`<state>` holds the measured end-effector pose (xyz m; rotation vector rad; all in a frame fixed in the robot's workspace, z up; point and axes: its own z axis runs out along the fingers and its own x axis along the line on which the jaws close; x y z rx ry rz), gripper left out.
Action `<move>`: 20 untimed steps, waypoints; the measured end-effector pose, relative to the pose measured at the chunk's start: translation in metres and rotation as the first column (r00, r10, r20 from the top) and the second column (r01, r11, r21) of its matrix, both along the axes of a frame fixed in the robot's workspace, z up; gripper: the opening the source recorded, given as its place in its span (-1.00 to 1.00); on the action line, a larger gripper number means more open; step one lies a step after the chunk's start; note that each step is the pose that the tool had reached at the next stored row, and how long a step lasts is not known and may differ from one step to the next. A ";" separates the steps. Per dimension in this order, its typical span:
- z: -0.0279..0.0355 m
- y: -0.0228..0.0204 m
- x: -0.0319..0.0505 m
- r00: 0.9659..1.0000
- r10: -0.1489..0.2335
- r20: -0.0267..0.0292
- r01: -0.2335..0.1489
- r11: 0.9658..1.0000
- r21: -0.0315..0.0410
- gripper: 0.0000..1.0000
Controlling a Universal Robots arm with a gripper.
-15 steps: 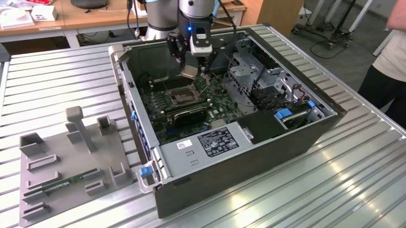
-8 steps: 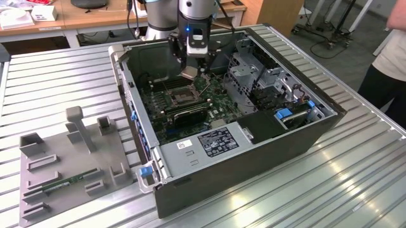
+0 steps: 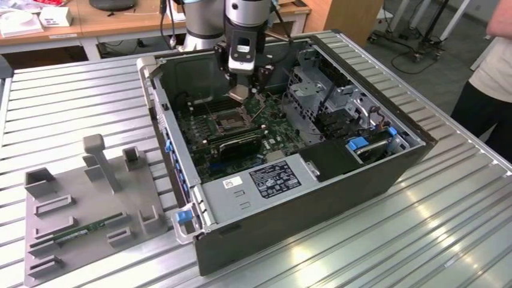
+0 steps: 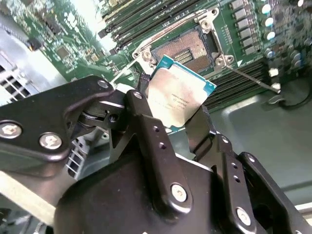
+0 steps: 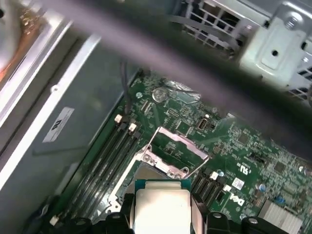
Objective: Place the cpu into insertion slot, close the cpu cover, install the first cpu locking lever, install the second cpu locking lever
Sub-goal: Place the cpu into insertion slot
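At the exterior view's left a grey fixture tray (image 3: 72, 198) lies on the surface (image 3: 416, 240); right of it sits the open computer case (image 3: 320, 198); inside it the gripper (image 3: 240, 90) is clamped on the cpu (image 4: 178, 92), held tilted above the bare insertion slot (image 4: 187, 48), not seated; the cpu cover (image 5: 178, 146) stands open.

I look into an open black metal computer case (image 3: 320, 210) lying on its side on the ribbed silver metal tabletop (image 3: 72, 108). Inside it are a silver power-supply box (image 3: 240, 204) and long black memory slots (image 5: 109, 156) on a green circuit board (image 5: 243, 146). At the exterior view's left, apart from the case, sits a grey plastic fixture plate with upright posts (image 3: 88, 204), with a long green memory stick (image 3: 84, 231) lying on it, while a person in dark trousers (image 3: 488, 102) stands at the exterior view's right edge.
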<state>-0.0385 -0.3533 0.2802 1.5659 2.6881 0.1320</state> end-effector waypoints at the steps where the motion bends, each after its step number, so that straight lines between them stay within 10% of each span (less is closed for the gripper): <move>1: -0.0004 0.0000 0.0000 1.000 -0.018 0.000 0.018 1.000 0.000 0.08; 10: -0.0043 0.0000 0.0000 0.984 -0.180 0.000 0.180 0.984 0.000 0.08; 20: -0.0077 0.0000 -0.0001 0.937 -0.350 0.000 0.350 0.937 0.000 0.08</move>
